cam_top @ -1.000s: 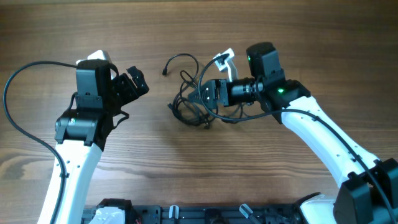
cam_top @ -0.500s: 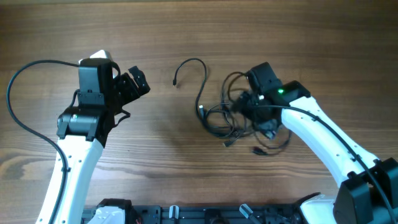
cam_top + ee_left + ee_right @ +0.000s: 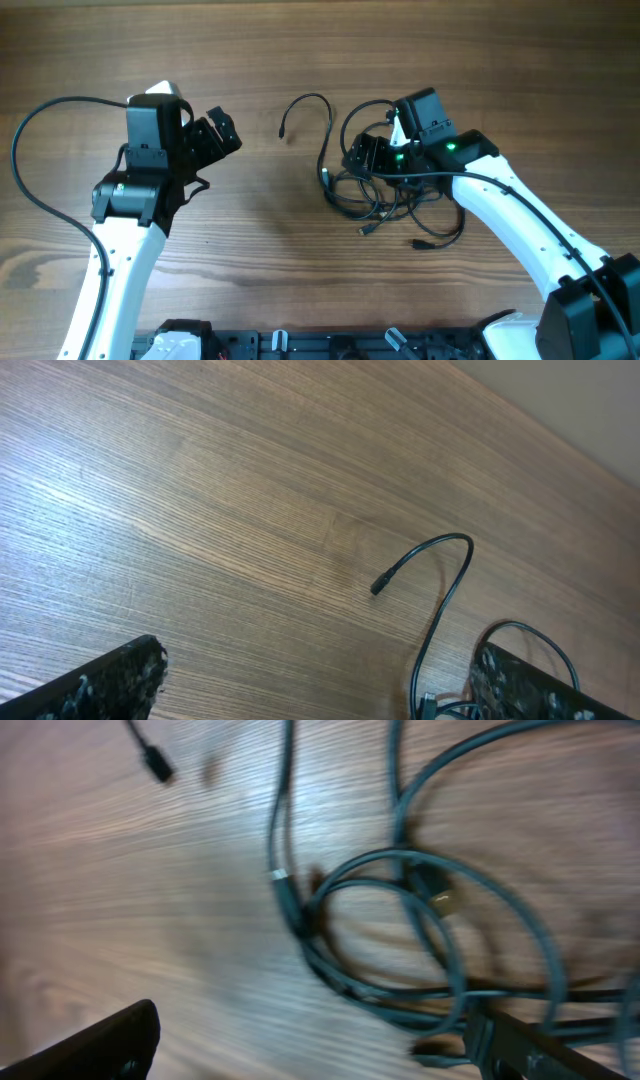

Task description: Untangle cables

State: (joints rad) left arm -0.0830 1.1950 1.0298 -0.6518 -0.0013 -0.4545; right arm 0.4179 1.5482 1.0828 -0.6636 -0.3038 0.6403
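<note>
Black cables are shown tangled just beneath the right gripper, its jaws spread wide, presumably to take a strand. The left gripper, likewise spread and empty, is held well aside.

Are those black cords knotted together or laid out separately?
Tangled: the cables lie in overlapping loops in one heap; one plug end trails free.

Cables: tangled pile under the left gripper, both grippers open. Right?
No. The cables lie under the right gripper, not the left gripper, which is off to the side, as the overhead view shows. Both grippers open: correct.
</note>
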